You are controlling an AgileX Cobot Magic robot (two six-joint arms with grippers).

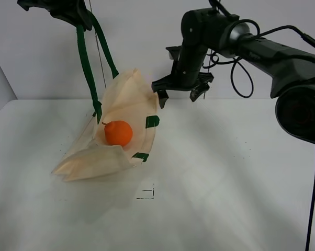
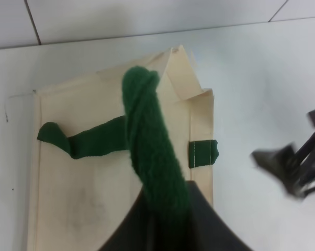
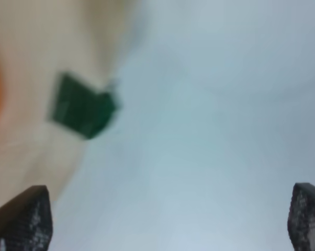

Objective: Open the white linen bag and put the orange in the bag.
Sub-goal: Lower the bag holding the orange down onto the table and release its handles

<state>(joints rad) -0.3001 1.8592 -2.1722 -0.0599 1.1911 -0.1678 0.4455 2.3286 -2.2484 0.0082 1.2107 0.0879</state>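
Observation:
The white linen bag (image 1: 123,99) lies partly lifted on the table with its mouth open. My left gripper (image 1: 76,18) is shut on one dark green strap handle (image 1: 87,68) and holds it high above the bag. The left wrist view shows the strap (image 2: 152,146) running into the gripper (image 2: 162,222) over the cream cloth (image 2: 84,188). The orange (image 1: 118,133) rests on the cloth inside the open mouth. My right gripper (image 1: 179,95) is open and empty, in the air just right of the bag's rim. In the blurred right wrist view, the gripper (image 3: 168,214) is open above a green tab (image 3: 83,107).
The white table (image 1: 225,172) spreads to the right and front of the bag. A small black corner mark (image 1: 146,193) is on the table in front of the bag. A pale wall stands behind.

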